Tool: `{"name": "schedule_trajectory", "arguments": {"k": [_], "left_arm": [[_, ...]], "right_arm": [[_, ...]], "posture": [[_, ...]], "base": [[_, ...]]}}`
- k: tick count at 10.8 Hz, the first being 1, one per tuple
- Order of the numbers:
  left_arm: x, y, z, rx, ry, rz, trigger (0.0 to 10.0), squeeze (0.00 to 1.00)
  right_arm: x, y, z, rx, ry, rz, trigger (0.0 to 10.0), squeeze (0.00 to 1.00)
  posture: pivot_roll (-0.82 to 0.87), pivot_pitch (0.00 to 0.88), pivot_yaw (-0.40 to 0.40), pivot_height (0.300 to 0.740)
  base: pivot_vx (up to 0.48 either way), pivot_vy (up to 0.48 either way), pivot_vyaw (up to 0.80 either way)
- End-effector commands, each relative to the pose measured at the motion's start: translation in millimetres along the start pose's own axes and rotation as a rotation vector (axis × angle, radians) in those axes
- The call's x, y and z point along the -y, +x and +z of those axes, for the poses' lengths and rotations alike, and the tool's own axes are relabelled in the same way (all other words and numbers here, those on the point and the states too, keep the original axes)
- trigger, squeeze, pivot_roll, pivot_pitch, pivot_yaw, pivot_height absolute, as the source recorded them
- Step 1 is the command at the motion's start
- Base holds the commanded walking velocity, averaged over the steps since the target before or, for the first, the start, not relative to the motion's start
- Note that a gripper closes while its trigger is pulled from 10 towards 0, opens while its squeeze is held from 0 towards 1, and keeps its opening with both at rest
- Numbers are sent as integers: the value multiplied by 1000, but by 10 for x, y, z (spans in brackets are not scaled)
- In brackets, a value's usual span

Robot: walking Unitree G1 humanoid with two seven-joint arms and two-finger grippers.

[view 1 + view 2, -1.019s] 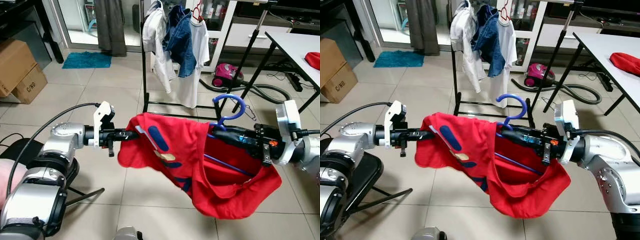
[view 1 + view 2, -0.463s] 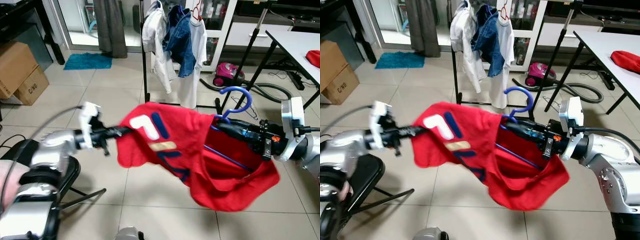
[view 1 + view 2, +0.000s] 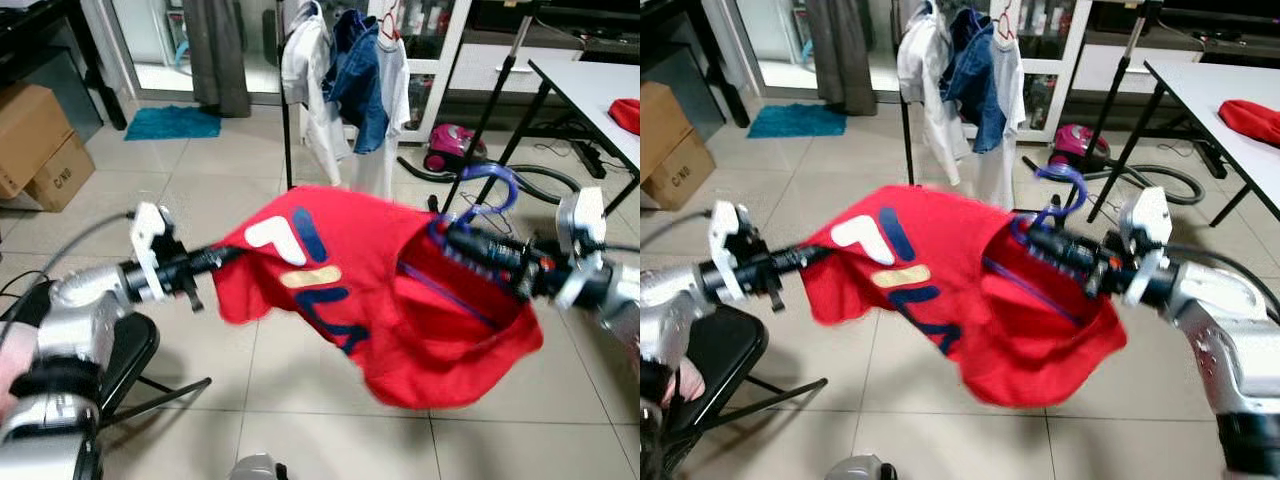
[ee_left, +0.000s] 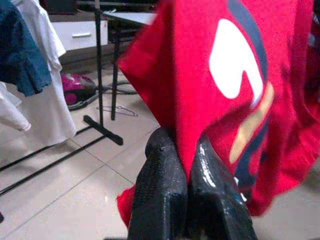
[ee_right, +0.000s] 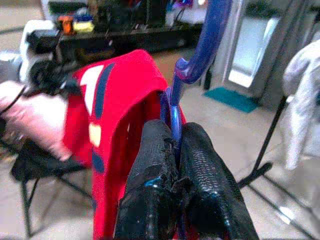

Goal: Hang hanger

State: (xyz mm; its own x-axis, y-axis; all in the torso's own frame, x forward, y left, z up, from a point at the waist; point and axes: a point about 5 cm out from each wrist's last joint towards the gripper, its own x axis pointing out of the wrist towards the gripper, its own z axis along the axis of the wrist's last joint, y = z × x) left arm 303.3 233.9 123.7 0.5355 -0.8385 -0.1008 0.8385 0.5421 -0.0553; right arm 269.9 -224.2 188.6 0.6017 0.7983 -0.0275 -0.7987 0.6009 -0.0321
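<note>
Hanger (image 3: 478,205) is the blue one, sitting right of center in the head views with its hook poking up above the right gripper (image 3: 452,238). That claw is clamped tight on the hanger's neck, and the right wrist view shows both black fingers (image 5: 150,165) squeezed around the blue stem. A red shirt (image 3: 370,290) with a white and navy logo is draped over it, stretched across the middle of the frame. Over at center left, the left gripper (image 3: 232,252) is pinched closed on the shirt's edge. Behind, at top center, a black clothes rack (image 3: 288,120) holds white and denim clothes.
</note>
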Motion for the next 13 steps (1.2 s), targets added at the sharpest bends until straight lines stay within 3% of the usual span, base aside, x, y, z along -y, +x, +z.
{"name": "schedule_trajectory", "arguments": {"k": [1, 5, 7, 9, 10, 11, 12, 13], "left_arm": [[37, 25, -20, -29, 25, -5, 0, 0], [158, 114, -283, -137, 95, 58, 0, 0], [152, 201, -350, -182, 127, 110, 0, 0], [68, 128, -485, -321, 172, 231, 0, 0], [63, 117, -492, -319, 171, 246, 0, 0], [104, 158, -428, -230, 136, 219, 10000, 0], [144, 194, -375, -177, 119, 181, 10000, 0], [164, 240, -311, -133, 109, 154, 10000, 1000]], "right_arm": [[100, -54, 122, 53, -35, -77, 10000, 0], [224, -19, 311, 184, -19, -172, 10000, 0], [119, 39, 324, 216, 1, -105, 10000, 0], [102, 52, 318, 222, 9, -101, 10000, 0], [96, 49, 319, 220, 11, -96, 10000, 0], [76, 53, 296, 194, 5, -80, 10000, 0], [64, 71, 280, 182, 2, -71, 10000, 0], [46, 105, 258, 169, 0, -58, 10000, 0]], "posture": [[-3, 0, 32, 740], [-6, 0, 26, 740], [-6, 0, 25, 740], [-10, 0, 30, 740], [-10, 0, 29, 740], [-10, 0, 29, 740], [-7, 0, 23, 740], [-5, 0, 19, 740]], "base": [[0, 0, 0], [0, 0, 0], [0, 0, 0], [0, 0, 0], [0, 0, 0], [0, 0, 0], [0, 0, 0], [0, 0, 0]]}}
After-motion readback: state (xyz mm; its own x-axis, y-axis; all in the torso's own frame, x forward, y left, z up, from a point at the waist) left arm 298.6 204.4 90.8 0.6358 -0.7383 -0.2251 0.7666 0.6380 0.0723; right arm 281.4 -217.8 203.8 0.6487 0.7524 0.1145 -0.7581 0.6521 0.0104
